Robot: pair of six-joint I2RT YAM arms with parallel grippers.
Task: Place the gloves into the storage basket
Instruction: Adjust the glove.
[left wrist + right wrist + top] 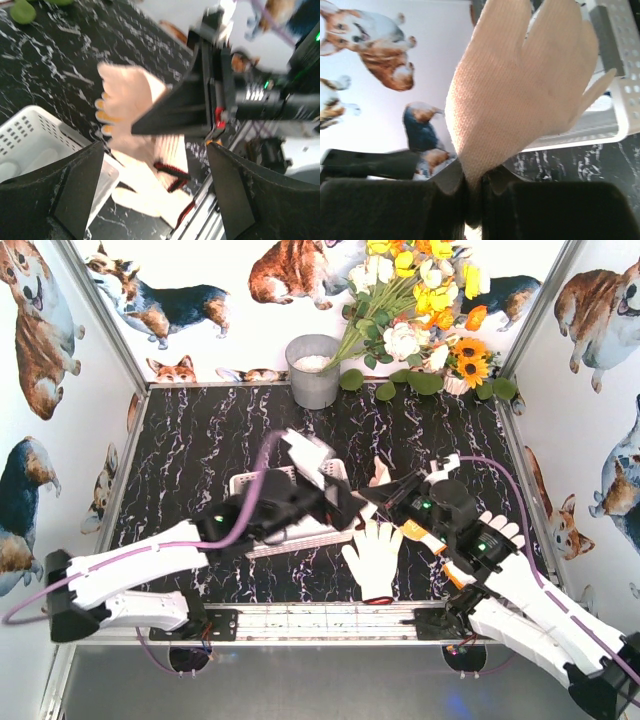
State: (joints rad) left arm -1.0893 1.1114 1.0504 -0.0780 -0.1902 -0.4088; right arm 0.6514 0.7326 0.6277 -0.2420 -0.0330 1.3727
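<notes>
held glove: cream knit glove (520,85), hanging in the air with its fingers pointing away from the jaws, pinched at the cuff end.
position: above the table (200,440), just beside the right end of the storage basket (30,132), not over its opening.
right gripper: right gripper (475,180) clenched hard on the glove, with cloth bunched between the pads.
left gripper: left gripper (155,145) released, jaws wide and holding nothing; it faces the held glove from the basket side.
gloves outside basket: flat white glove (375,555) with a dark red cuff on the table near the front edge. A second white glove (500,530) lies partly under the right arm, and a yellow-orange scrap (415,532) shows beside it.
stage (judged): carrying the glove to the basket, or passing it between arms. Several gloves are not yet in.
risk 1: if let go here, the glove would land on the table or drape over the rim, because it is not above the opening.
risk 2: the two grippers are very close, so a careless approach could knock fingers together.
risk 3: the grip is on the bunched cuff and could slip.
hidden: the left arm covers most of the basket from above, and a pale shape inside cannot be identified. No blue glove is visible. The left wrist view is blurred.
</notes>
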